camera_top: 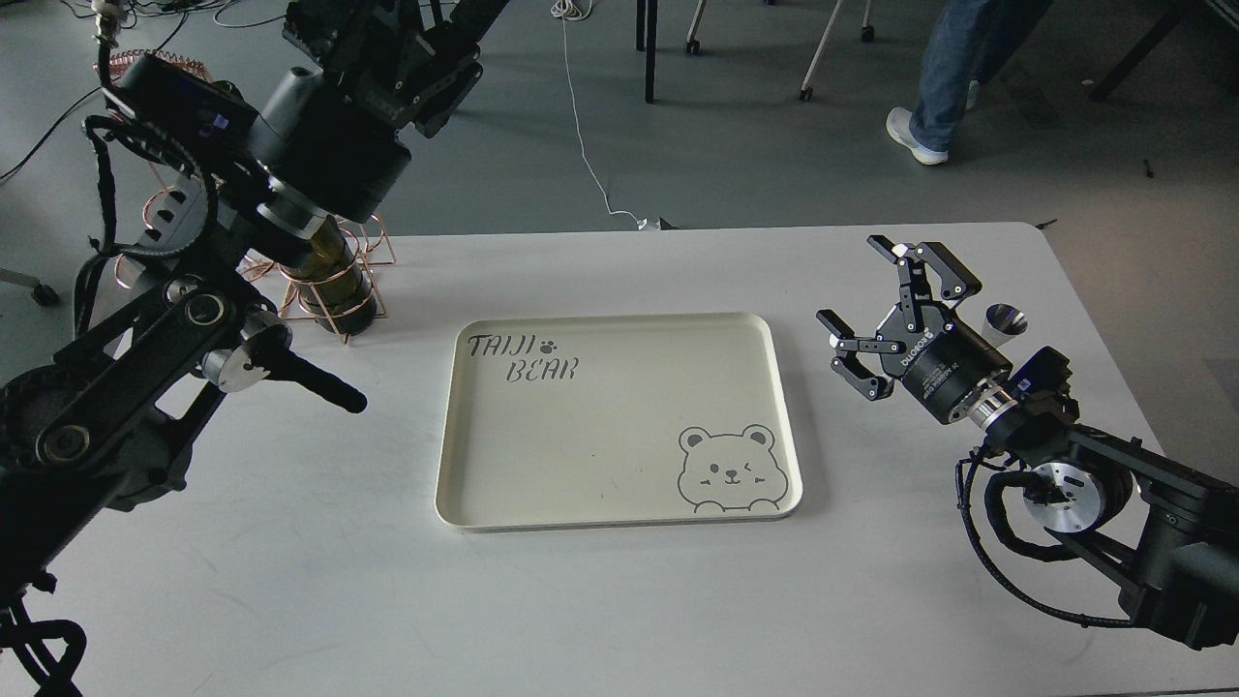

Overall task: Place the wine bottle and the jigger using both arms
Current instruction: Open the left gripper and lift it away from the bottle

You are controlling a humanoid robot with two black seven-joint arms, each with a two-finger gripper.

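White table is carrying a cream tray at centre, printed with a bear. Wine bottle is sitting in a copper wire rack at far left; left gripper is hanging above it, finger state not discernible. Right gripper is hovering with fingers spread apart, holding nothing. Jigger is standing just beyond it, near the table's right edge.

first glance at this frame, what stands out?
The cream tray with a bear drawing and "TAIJI BEAR" lettering sits bare at the centre of the white table. At far left, the left arm hangs over a dark wine bottle lying in a copper wire rack. At right, the right gripper is open, with the small silver jigger just behind it.
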